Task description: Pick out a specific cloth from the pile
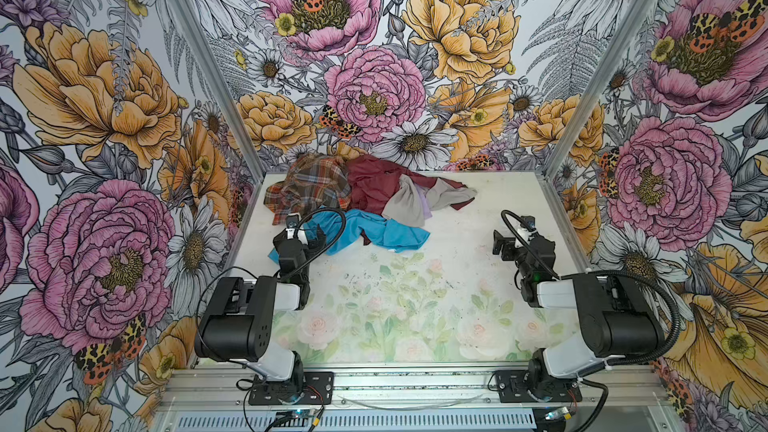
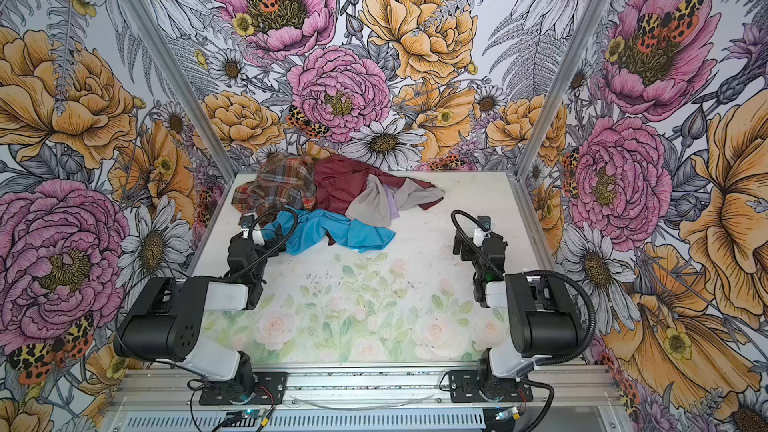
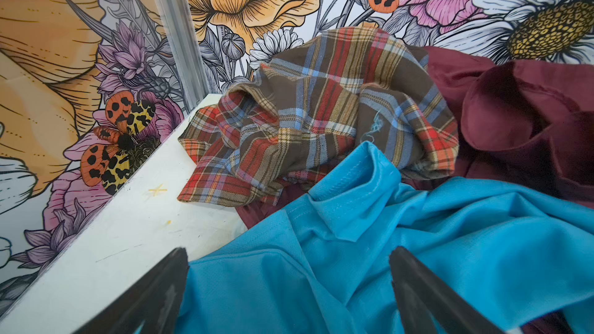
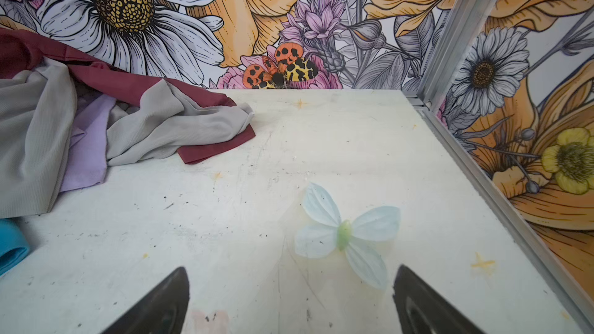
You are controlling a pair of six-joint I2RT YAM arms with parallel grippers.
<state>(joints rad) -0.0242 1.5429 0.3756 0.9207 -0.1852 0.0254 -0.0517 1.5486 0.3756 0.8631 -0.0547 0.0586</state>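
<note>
The pile [image 1: 353, 197] [image 2: 320, 197] lies at the back of the table: plaid [image 3: 305, 117], maroon [image 1: 374, 182], light grey [image 4: 35, 130] and bright blue [image 3: 418, 252] garments. Only a narrow strip of the pale lilac cloth [image 1: 424, 206] [image 2: 392, 204] [image 4: 90, 142] shows, tucked between folds of the grey one at the pile's right side. My left gripper [image 1: 303, 235] [image 2: 254, 237] [image 3: 287, 252] is open, its jaws wide apart just over the blue cloth's near edge. My right gripper [image 1: 521, 238] [image 2: 480, 238] [image 4: 291, 271] is open over bare table, well right of the pile, holding nothing.
Flower-printed walls with aluminium posts [image 1: 557, 168] close in the table [image 1: 457, 209] on three sides. The plaid garment lies near the back left corner post [image 3: 180, 43]. A pale butterfly [image 4: 345, 236] is printed on the tabletop by the right gripper. Both arm bases stand at the front rail [image 1: 415, 380].
</note>
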